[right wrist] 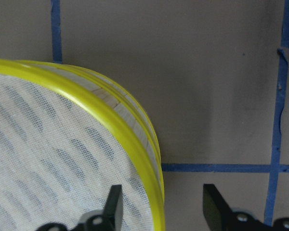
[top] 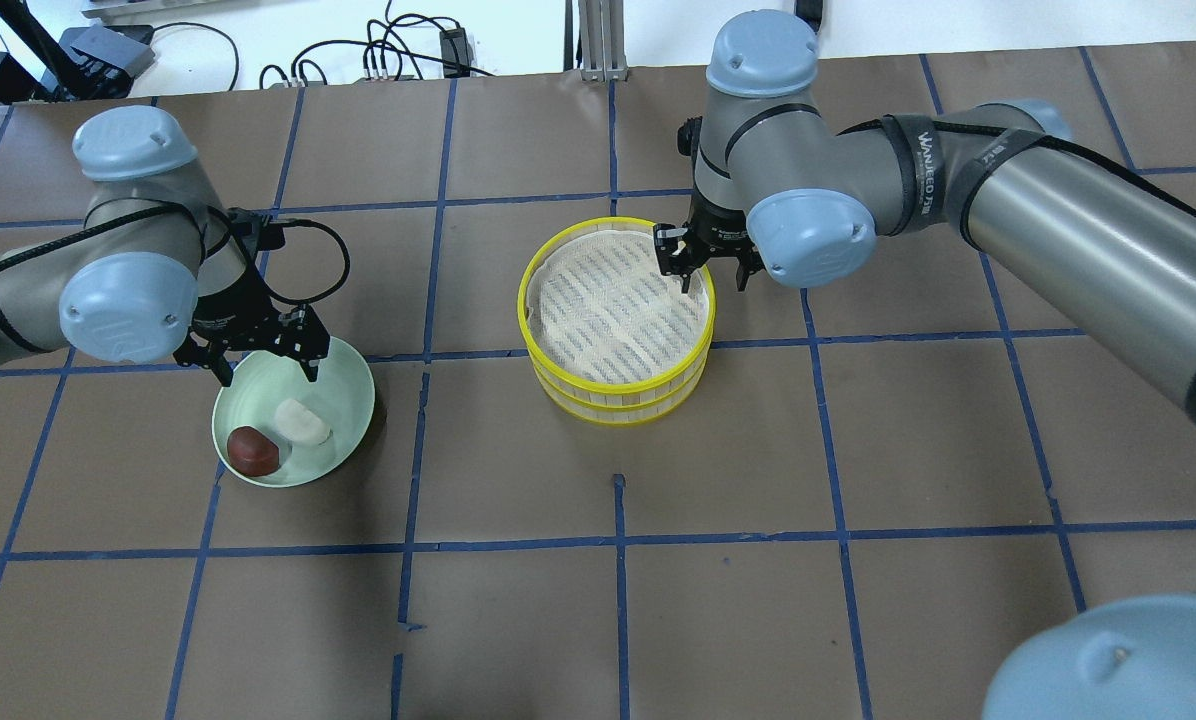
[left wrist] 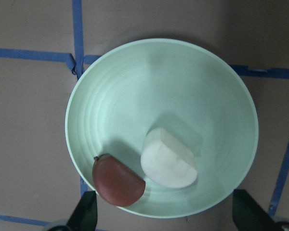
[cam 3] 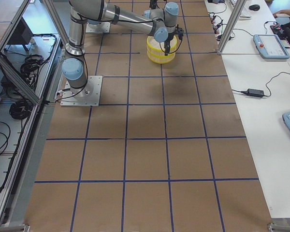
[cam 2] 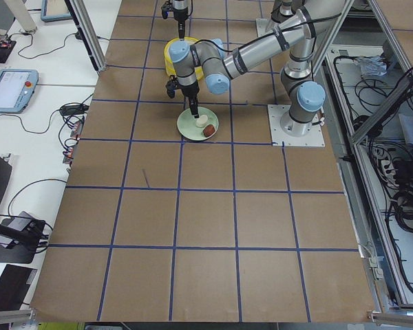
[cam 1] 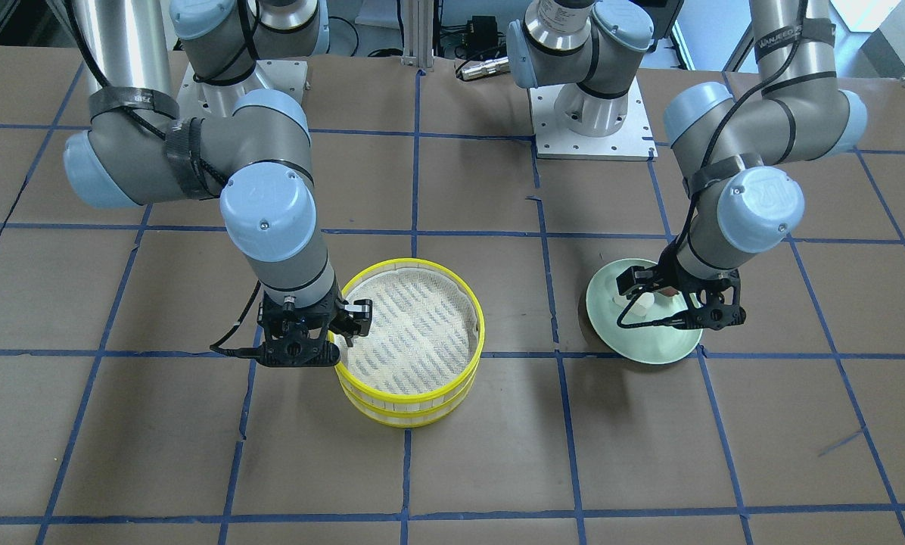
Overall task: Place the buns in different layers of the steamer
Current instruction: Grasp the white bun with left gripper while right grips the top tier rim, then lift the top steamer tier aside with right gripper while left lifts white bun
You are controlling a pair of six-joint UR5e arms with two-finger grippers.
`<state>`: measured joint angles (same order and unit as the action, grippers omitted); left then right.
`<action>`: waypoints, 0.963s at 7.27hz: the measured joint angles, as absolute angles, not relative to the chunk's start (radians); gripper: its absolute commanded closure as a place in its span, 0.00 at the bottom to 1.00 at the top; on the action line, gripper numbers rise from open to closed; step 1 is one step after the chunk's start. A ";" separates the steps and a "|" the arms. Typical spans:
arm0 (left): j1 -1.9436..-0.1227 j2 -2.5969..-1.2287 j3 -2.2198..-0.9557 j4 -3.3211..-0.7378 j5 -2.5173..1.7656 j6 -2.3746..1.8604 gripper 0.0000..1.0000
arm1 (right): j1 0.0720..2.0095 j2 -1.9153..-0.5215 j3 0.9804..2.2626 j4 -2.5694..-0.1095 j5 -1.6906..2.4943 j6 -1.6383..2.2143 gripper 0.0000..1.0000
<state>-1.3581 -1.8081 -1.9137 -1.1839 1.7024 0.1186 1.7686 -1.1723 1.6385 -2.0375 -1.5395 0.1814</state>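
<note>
Hovering over the pale green plate point(top: 346, 392), well apart from the steamer point(top: 618, 398) on the robot's right side of it, the left gripper point(top: 268, 372) is holding its fingers wide apart and gripping nothing. Both buns are lying on that plate, none in the steamer: the white bun point(left wrist: 168, 159) is sitting just beside the reddish-brown bun point(left wrist: 118, 180), the two touching or nearly so. The steamer is standing fully stacked, the top layer point(top: 613, 300) sitting on the lower layer point(cam 1: 407, 412), its mesh floor showing bare. At the steamer's far-right rim the right gripper point(right wrist: 164, 207) is straddling the yellow edge, one finger inside the top layer and one outside, parted and not yet pinching. Judgement: the task is standing at its opening step, with no bun placed. The next move is calling for the right fingers to close on the rim and lift the top layer off, exposing the lower one, while the left gripper descends and closes on one bun.
</note>
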 measured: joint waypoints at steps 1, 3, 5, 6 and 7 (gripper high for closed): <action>-1.358 -1.835 -1.923 -1.172 1.701 0.116 0.01 | 1.769 -1.172 1.639 -2.035 -1.537 0.180 0.87; -1.358 -1.862 -1.946 -1.163 1.695 0.116 0.21 | 1.768 -1.175 1.638 -2.029 -1.537 0.175 0.91; -1.358 -1.866 -1.987 -1.143 1.697 0.119 0.54 | 1.762 -1.205 1.635 -2.006 -1.543 0.171 0.91; -1.358 -1.867 -1.996 -1.135 1.698 0.119 0.68 | 1.751 -1.231 1.629 -1.981 -1.541 0.163 0.90; -1.358 -1.867 -1.998 -1.132 1.698 0.120 0.75 | 1.724 -1.259 1.625 -1.958 -1.540 0.133 0.90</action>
